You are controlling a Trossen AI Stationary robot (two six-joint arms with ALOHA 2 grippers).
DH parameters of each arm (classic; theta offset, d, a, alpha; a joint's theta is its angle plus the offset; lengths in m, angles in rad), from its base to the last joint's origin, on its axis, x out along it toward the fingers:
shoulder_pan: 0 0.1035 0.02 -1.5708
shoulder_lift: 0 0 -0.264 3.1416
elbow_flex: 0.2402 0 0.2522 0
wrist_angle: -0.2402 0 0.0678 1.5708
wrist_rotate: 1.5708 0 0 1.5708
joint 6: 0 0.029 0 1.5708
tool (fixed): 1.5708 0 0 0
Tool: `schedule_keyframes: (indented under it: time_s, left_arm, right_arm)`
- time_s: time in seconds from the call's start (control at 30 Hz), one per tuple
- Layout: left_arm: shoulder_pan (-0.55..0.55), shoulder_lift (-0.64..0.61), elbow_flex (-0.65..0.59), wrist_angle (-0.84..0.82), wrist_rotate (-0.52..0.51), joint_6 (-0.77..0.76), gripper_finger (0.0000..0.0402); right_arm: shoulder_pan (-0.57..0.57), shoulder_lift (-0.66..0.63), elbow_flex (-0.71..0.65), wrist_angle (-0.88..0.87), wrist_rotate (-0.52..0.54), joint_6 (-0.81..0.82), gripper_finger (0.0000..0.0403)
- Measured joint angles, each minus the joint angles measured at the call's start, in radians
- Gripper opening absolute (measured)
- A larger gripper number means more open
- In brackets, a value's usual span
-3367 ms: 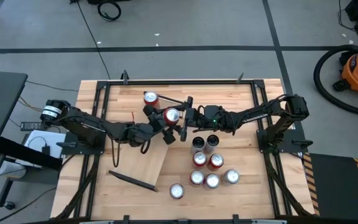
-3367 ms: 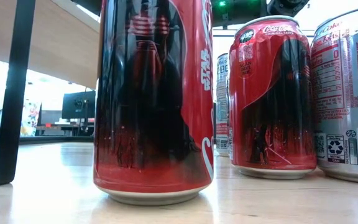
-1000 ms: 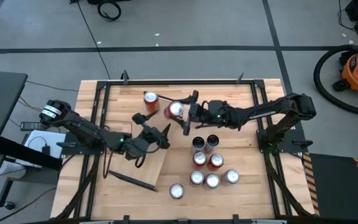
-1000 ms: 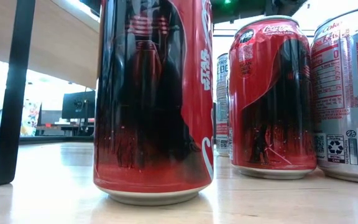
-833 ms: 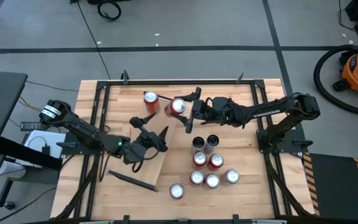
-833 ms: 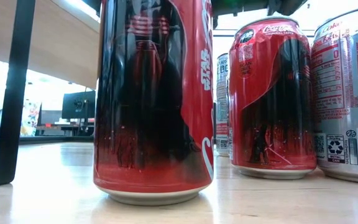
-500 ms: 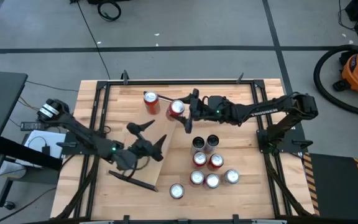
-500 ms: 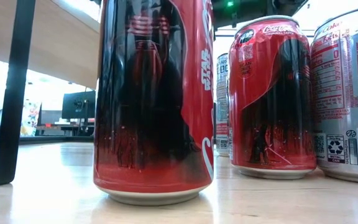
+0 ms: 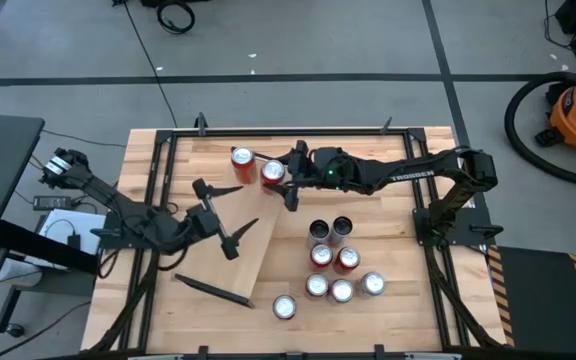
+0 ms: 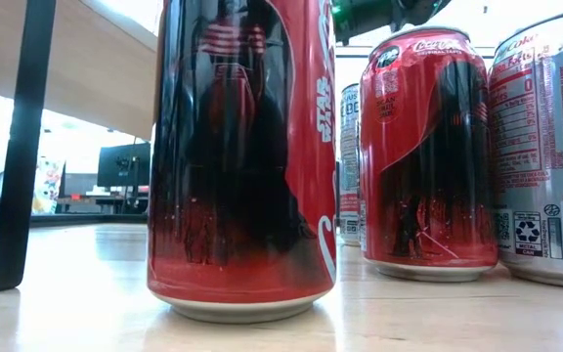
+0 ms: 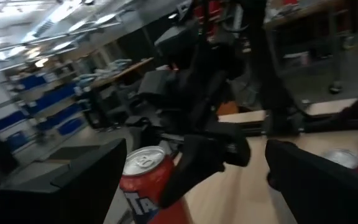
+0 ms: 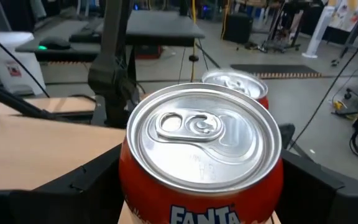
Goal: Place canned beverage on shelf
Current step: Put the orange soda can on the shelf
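The right hand (image 9: 276,181) pinches an orange can (image 12: 201,158) marked "FANTA", in the upper middle of the high view, above the shelf (image 9: 253,255). The left hand (image 9: 218,215) is spread, empty. The nearest can (image 10: 242,156) on the table (image 9: 388,310) reads "STAR WARS".

We see a pale wooden tabletop (image 9: 368,310) with a black frame around it. On it lies the shelf (image 9: 251,235) — a long pale plank running at a slant from the far middle toward the near left, a thin dark bar (image 9: 213,291) at its near end. A cluster of seven upright cans (image 9: 337,261) stands on the bare wood to the right of the plank, and a single can (image 9: 285,306) stands near the front edge, just beside that dark bar's right tip. On the shelf's far end stands one red can (image 9: 242,160) — upright.
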Motion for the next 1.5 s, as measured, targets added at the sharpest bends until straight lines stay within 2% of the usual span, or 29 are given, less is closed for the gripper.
schedule_keyframes:
  time_s: [0.17,0.3,0.67,1.0,1.5]
  left_arm:
    - [0.018,-0.014,0.000,-0.024,0.059,-0.047,0.0396]
    - [0.031,-0.011,0.000,-0.027,0.100,-0.059,0.0396]
    - [0.035,-0.010,0.000,-0.029,0.102,-0.014,0.0396]
    - [0.037,-0.009,0.000,-0.029,0.102,-0.056,0.0396]
    - [0.037,-0.009,-0.001,-0.016,0.102,-0.075,0.0396]
  right_arm:
    - [-0.013,0.002,-0.001,-0.010,-0.003,0.015,0.0327]
    - [-0.031,0.002,-0.001,-0.056,-0.048,0.010,0.0327]
    - [-0.056,0.002,-0.002,-0.077,-0.086,0.040,0.0327]
    - [-0.060,0.046,0.000,-0.023,-0.136,0.019,0.0327]
    - [-0.070,0.058,0.001,-0.012,-0.129,0.024,0.0327]
